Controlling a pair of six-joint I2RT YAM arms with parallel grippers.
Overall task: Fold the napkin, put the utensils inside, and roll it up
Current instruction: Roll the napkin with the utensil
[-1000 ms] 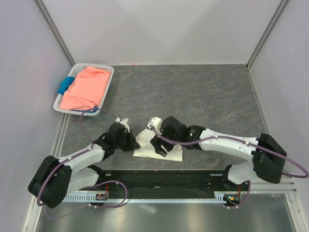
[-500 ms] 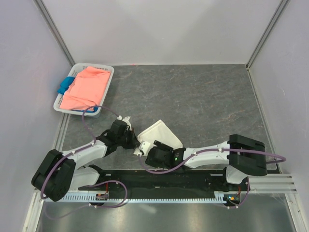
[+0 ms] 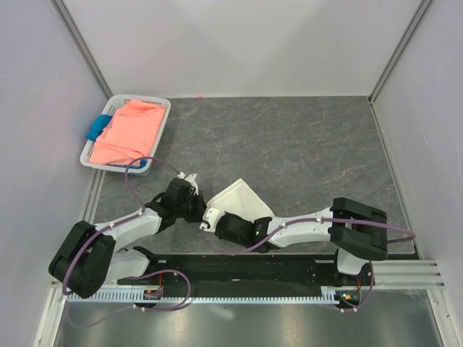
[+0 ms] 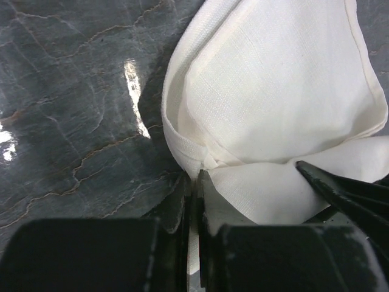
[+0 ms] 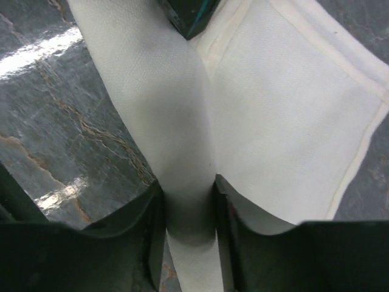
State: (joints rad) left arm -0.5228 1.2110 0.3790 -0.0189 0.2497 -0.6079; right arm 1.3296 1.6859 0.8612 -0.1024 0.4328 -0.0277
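Observation:
The off-white napkin [image 3: 242, 196] lies folded into a rough triangle near the table's front, between the two arms. My left gripper [image 3: 200, 211] is shut on its near left corner; in the left wrist view the jaws [image 4: 196, 182] pinch a thin edge of cloth [image 4: 273, 91]. My right gripper [image 3: 210, 223] comes in just beside it. In the right wrist view its jaws [image 5: 188, 194] press on both sides of a rolled band of the napkin [image 5: 292, 109]. A right fingertip [image 4: 346, 191] shows at the cloth's edge. The utensils are out of view.
A white basket [image 3: 160, 108] stands at the back left, holding a salmon-pink cloth [image 3: 130, 134] and a blue cloth [image 3: 98, 128]. The dark marbled table [image 3: 311, 144] stretches behind and to the right. A black rail [image 3: 246, 267] runs along the near edge.
My right arm swung from above the napkin down to its near left corner and its jaws narrowed onto the cloth. The napkin stayed about where it was. The left gripper kept its hold.

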